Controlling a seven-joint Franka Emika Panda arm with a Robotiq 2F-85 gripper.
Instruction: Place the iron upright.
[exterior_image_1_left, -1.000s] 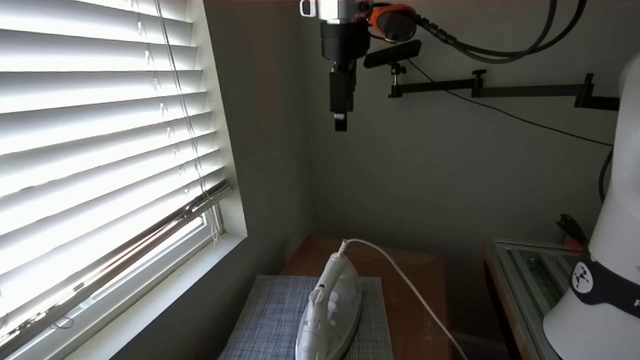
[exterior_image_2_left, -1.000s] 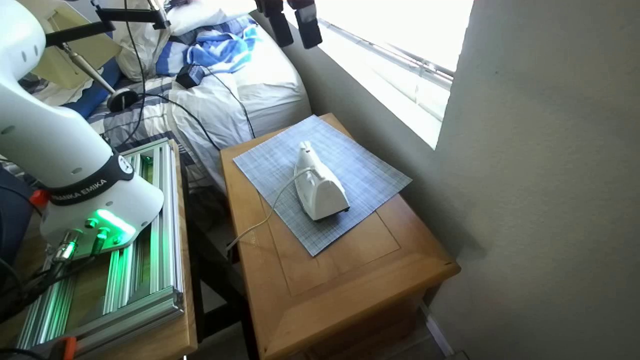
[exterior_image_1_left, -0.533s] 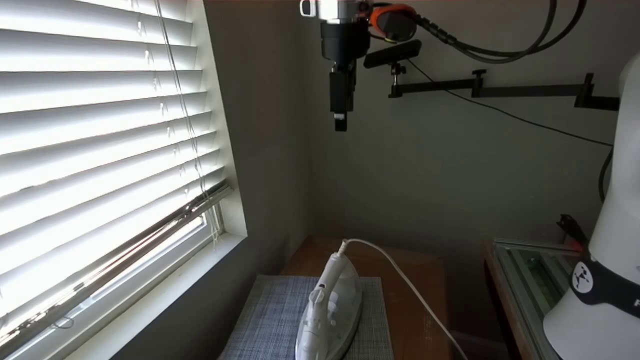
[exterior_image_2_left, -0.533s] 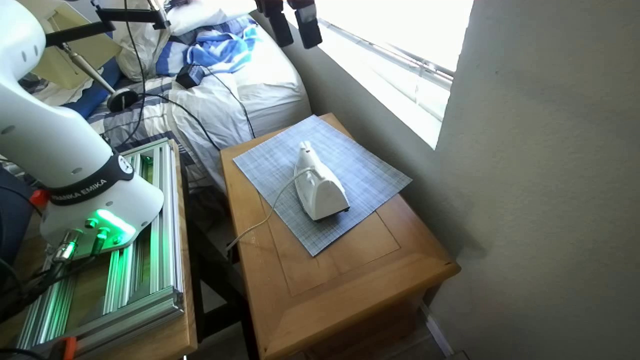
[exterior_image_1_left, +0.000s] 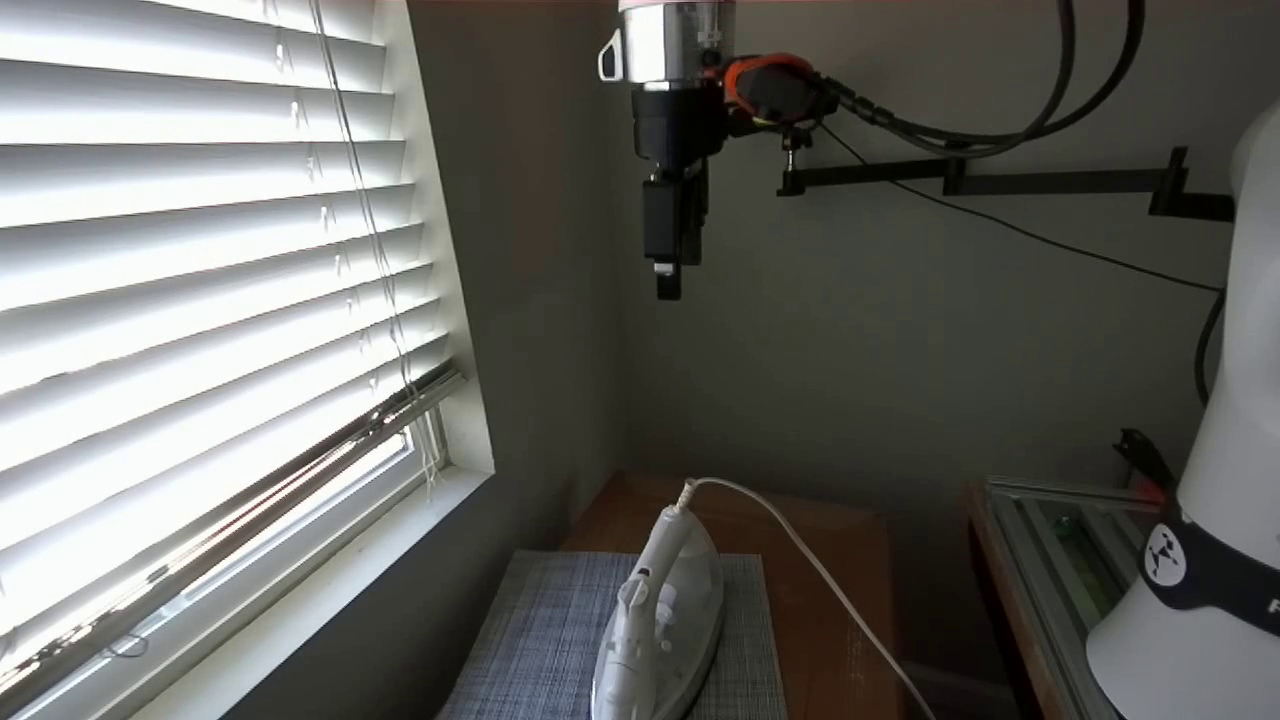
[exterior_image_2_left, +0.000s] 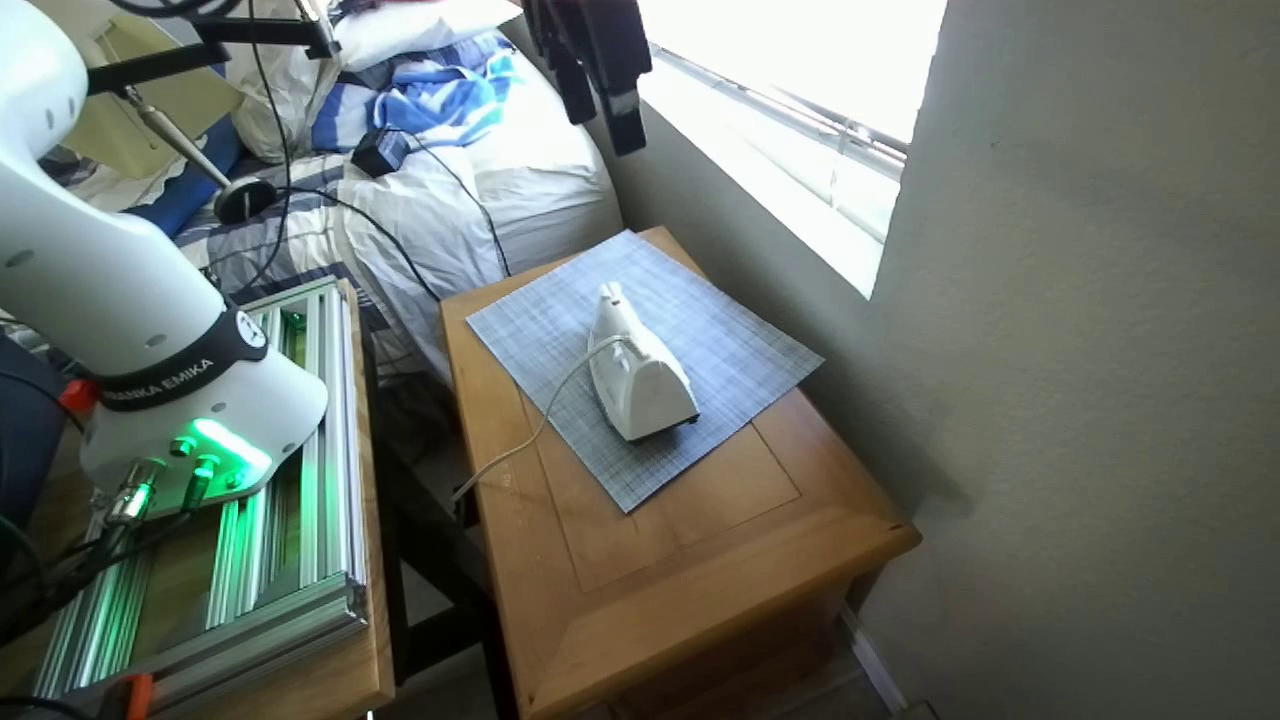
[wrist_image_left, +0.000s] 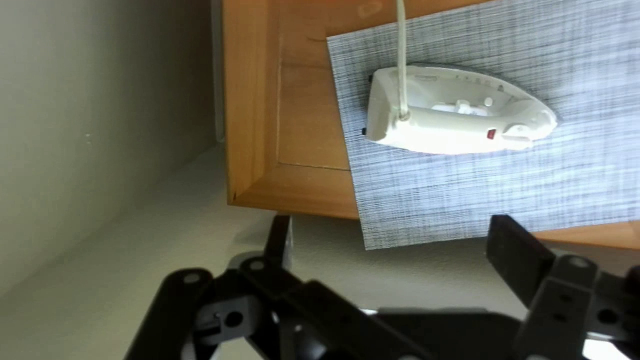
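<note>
The black gripper (wrist_image_left: 392, 232) hangs in the air pointing down, well above and apart from the iron (wrist_image_left: 455, 125), with its two fingers (wrist_image_left: 517, 257) spread wide from each other. Just over it, in an exterior view, come a silver collar (exterior_image_1_left: 670, 45) and a black and orange plug (exterior_image_1_left: 780, 88) from which dark cables (exterior_image_1_left: 1066, 50) curve away.

The white iron lies down on a grey woven mat (wrist_image_left: 450, 195), handle (exterior_image_1_left: 655, 565) on top, its pointed nose (wrist_image_left: 542, 120) toward the right of the wrist view and its broad heel (wrist_image_left: 378, 112) toward the left. A white cord (wrist_image_left: 402, 55) leaves the back of the handle and, in both exterior views, arches across the mat and past the edge of the brown wooden table (exterior_image_2_left: 680, 600). The mat sits askew on that table, with one corner jutting over the edge near the wall (exterior_image_2_left: 1080, 350).

Farther out, in an exterior view, the white arm (exterior_image_2_left: 130, 290) stands on metal rails (exterior_image_2_left: 335, 430) beside the table, a green light (exterior_image_2_left: 232, 445) glowing at its foot. Behind is a bed (exterior_image_2_left: 555, 185) with a blue and white blanket (exterior_image_2_left: 445, 100) and a small black box (exterior_image_2_left: 380, 152) on it. White blinds (exterior_image_1_left: 190, 180) hang above a pale sill (exterior_image_1_left: 330, 590)
</note>
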